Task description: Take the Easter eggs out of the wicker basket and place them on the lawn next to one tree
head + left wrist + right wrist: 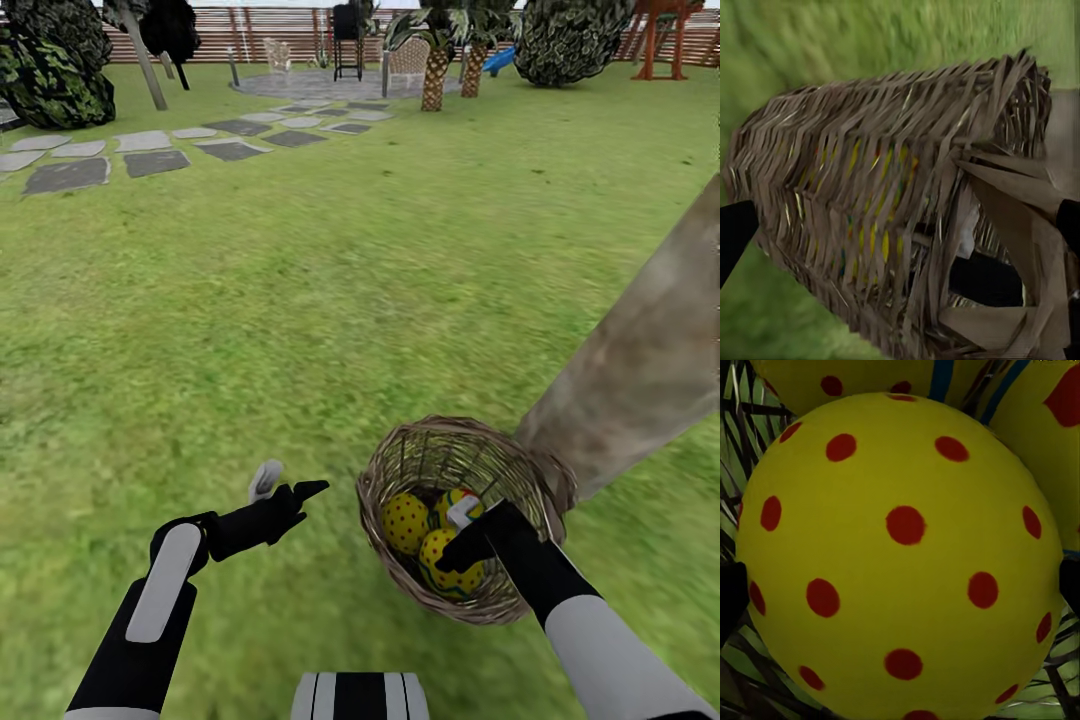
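The wicker basket (460, 520) sits on the lawn (300, 330), tipped toward the robot, touching the foot of a thick pale tree trunk (640, 360) on its far right side. Inside lie 3 Easter eggs (432, 545), yellow with red dots. The right gripper (462, 535) reaches into the basket among them; in the right wrist view 1 dotted egg (900, 555) sits between the 2 dark fingers (731, 596), though I cannot tell if they clench it. The left gripper (285, 488) hovers just left of the basket, fingers released, facing its woven wall (870, 210)
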Available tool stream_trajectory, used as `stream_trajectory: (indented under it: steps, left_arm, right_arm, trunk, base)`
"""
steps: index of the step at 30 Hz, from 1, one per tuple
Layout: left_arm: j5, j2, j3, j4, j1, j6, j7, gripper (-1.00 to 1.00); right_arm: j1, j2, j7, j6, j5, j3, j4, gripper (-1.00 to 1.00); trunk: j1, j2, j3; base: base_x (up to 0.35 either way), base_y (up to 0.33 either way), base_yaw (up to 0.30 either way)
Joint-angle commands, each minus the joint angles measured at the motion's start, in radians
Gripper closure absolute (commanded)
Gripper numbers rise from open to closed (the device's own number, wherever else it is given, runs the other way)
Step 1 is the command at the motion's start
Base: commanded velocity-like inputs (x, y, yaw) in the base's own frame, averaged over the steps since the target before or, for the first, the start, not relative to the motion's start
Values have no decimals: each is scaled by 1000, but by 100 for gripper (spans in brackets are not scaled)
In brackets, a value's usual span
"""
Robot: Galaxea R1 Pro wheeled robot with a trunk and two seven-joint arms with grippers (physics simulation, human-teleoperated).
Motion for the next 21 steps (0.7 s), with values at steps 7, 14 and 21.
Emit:
stream_trajectory:
  steps: [7, 14, 21]
  left_arm:
    - [9, -9, 1, -1, 0, 6, 10, -100]
    - [7, -23, -21, 0, 0, 6, 10, -100]
    - [7, -24, -26, 1, 0, 6, 10, -100]
  right_arm:
    - [0, 14, 5, 0, 12, 4, 7, 100]
    - [0, 15, 7, 0, 18, 4, 6, 100]
    - [0, 13, 11, 7, 30, 6, 4, 100]
  trunk:
    - [-3, 1, 26]
    - [-6, 3, 54]
    - [-10, 5, 81]
  base:
    - [0, 0, 0]
    - [0, 0, 0]
    - [0, 0, 0]
